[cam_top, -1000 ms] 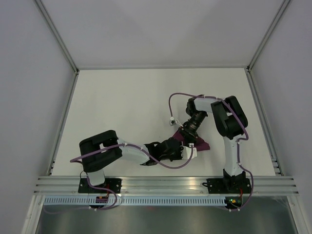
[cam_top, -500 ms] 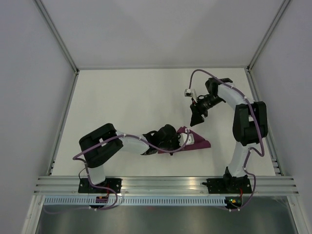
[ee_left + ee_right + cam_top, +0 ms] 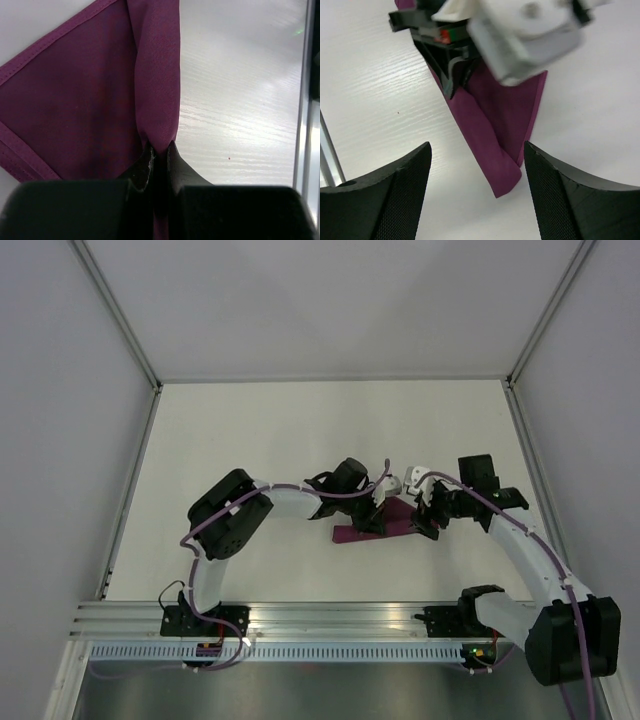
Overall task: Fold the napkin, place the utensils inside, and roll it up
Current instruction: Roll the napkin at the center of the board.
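1. The napkin (image 3: 492, 135) lies on the table (image 3: 250, 440) partly folded, with a narrow strip along its near edge and a wide flat part behind. It sits toward the near edge, right of the middle.
2. The left gripper (image 3: 159, 150) is pinched tight on a raised fold of the napkin. Its two fingers (image 3: 177, 165) meet with only cloth between them.
3. In the left wrist view the pinched fold runs away from the jaws as a thick ridge. A flatter layer with a stitched hem spreads to its left.
4. The right gripper (image 3: 477, 145) stands wide, its fingers (image 3: 395, 195) well apart, and grips nothing.
5. In the right wrist view one blunt end of the strip lies ahead, between the spread fingers. I cannot tell whether they touch the cloth.
6. The same view shows the left gripper's dark fingers down on the napkin, with its white camera block (image 3: 525, 35) above them.
7. From the top, the left arm (image 3: 290, 502) reaches across to the strip. The right arm (image 3: 530, 555) bends in from the right.
8. The two grippers are near each other: the left at the napkin's near folded edge, the right at its right end.
9. A metal rail (image 3: 305, 100) runs down the right edge of the left wrist view, apart from the napkin.
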`<state>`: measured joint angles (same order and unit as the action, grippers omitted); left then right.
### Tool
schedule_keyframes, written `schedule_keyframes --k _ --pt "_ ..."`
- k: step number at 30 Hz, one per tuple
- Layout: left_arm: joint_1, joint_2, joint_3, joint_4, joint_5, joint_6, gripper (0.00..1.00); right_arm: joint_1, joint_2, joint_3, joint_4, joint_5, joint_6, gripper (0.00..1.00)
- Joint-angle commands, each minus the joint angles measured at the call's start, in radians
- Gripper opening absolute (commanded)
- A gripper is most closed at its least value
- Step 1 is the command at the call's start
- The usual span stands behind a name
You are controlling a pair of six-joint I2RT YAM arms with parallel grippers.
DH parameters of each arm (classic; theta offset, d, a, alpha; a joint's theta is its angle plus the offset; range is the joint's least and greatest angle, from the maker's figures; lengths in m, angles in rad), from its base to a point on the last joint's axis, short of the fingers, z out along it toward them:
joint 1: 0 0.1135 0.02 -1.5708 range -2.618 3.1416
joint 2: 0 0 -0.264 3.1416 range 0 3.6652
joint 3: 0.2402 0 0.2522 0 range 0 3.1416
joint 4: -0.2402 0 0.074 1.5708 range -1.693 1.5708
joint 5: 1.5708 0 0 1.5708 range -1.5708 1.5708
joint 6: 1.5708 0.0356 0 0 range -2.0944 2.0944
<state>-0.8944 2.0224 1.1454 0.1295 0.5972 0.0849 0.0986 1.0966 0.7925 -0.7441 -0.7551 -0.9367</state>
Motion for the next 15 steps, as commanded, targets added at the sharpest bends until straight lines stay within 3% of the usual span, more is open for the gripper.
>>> schedule_keyframes --k 1,8,15 --pt "0.028 0.130 -0.015 -0.313 0.001 -0.043 0.02 0.087 -0.043 -0.120 0.247 0.124 0.001 0.80" --pt "0.083 0.171 0.034 -0.393 0.137 -0.074 0.02 0.301 0.014 -0.286 0.460 0.307 0.024 0.81" --pt "0.101 0.226 0.102 -0.484 0.185 -0.074 0.03 0.415 0.040 -0.351 0.591 0.428 0.038 0.80"
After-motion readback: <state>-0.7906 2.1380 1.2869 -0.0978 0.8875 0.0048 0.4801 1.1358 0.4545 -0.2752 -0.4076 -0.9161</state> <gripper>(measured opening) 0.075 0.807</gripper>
